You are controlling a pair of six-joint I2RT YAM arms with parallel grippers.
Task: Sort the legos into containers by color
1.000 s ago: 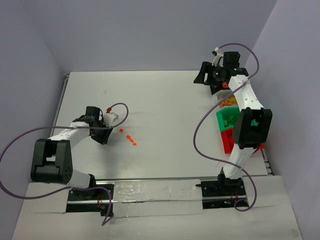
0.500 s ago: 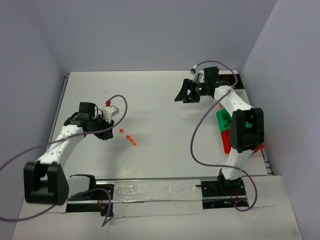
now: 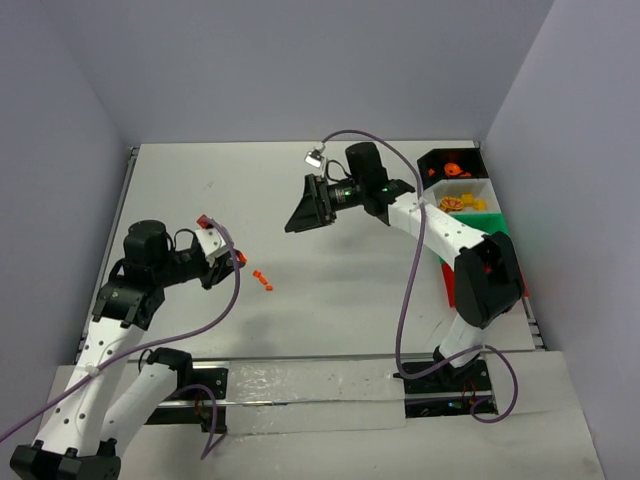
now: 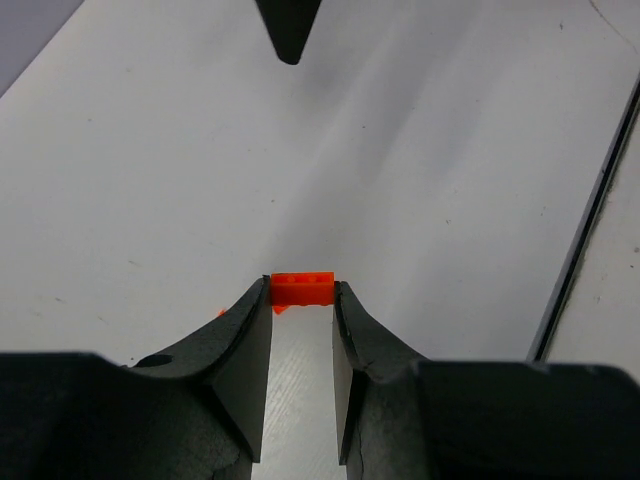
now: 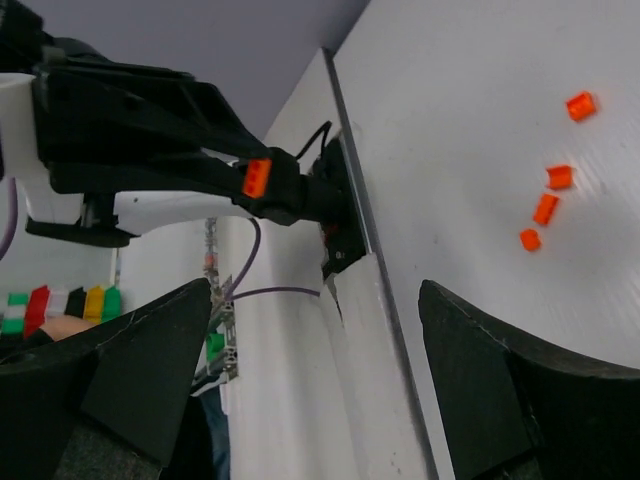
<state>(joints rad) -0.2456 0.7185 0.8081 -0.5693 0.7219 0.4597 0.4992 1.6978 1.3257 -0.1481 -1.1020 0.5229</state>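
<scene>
My left gripper [image 3: 232,258] hangs above the left part of the table, shut on a small orange lego [image 4: 302,288] pinched at its fingertips. The right wrist view shows that same lego [image 5: 257,178] in the left gripper's tips. Several loose orange legos [image 5: 560,176] lie on the table just right of it, three of them showing from above [image 3: 262,279]. My right gripper [image 3: 298,216] reaches over the table's middle, pointing left, open and empty. The containers stand at the right edge: black [image 3: 432,160], white [image 3: 478,186], green [image 3: 497,222] and red [image 3: 449,283], partly hidden by my right arm.
The black bin holds orange pieces [image 3: 452,168] and the white bin yellow ones [image 3: 462,203]. A purple cable [image 3: 405,290] loops from the right arm over the table. The table's metal edge rail [image 4: 585,225] runs along the left side.
My left arm has risen off the table with the orange lego in its jaws. My right arm has swung left from the bins to the table's middle, and its jaws have opened wider.
</scene>
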